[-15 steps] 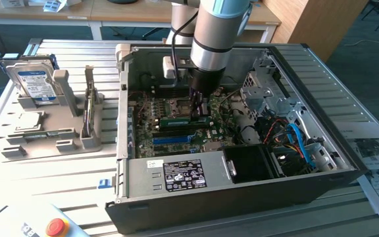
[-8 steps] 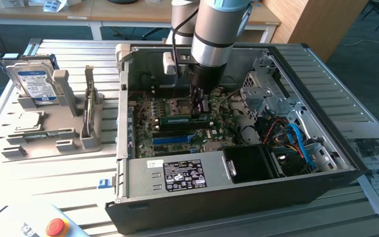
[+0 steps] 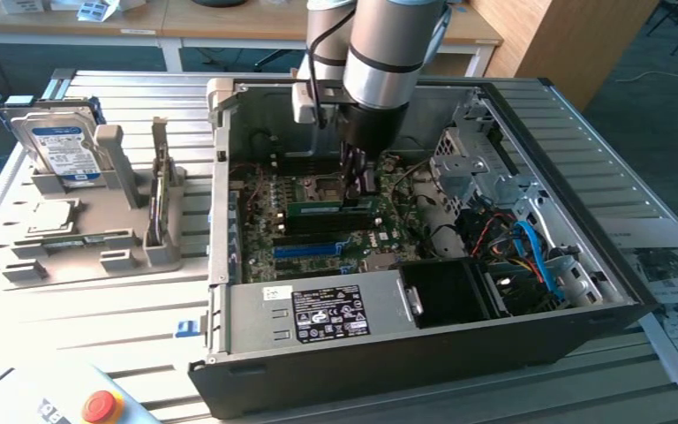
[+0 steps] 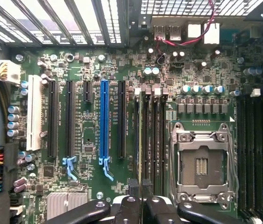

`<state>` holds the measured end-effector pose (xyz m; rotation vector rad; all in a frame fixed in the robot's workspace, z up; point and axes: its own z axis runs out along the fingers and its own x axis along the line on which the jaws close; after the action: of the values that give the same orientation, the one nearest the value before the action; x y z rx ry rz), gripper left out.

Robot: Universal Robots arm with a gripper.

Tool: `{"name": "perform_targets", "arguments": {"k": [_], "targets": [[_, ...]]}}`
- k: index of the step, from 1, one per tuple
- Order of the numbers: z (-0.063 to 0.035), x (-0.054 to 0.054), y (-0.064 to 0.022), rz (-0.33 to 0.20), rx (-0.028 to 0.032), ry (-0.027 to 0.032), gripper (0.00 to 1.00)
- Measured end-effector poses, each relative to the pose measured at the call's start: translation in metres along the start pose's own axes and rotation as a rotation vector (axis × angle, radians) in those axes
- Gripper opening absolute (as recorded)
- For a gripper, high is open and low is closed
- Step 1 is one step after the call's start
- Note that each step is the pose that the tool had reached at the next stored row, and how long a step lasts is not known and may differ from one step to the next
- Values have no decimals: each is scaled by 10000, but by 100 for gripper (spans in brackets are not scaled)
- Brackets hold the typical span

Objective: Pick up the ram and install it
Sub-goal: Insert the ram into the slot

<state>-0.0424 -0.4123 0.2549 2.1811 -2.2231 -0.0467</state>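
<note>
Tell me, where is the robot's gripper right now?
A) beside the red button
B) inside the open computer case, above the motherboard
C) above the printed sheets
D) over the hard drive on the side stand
B: the gripper reaches down inside the open case, just above the motherboard, shut on the ram.

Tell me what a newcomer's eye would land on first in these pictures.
The silver and black robot arm reaches down into the open black computer case mid-frame in the exterior view, its hand at a long thin green ram stick on the motherboard. At that view's left, a boxy hard drive with a blue-and-white label stands in a grey holder.
</note>
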Motion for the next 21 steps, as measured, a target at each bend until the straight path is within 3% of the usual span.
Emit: {"name": "perform_targets", "arguments": {"k": [16,21], "targets": [[-33,0,1,0,0,-1,12],[-33,0,1,-1,60,-3,12]]}}
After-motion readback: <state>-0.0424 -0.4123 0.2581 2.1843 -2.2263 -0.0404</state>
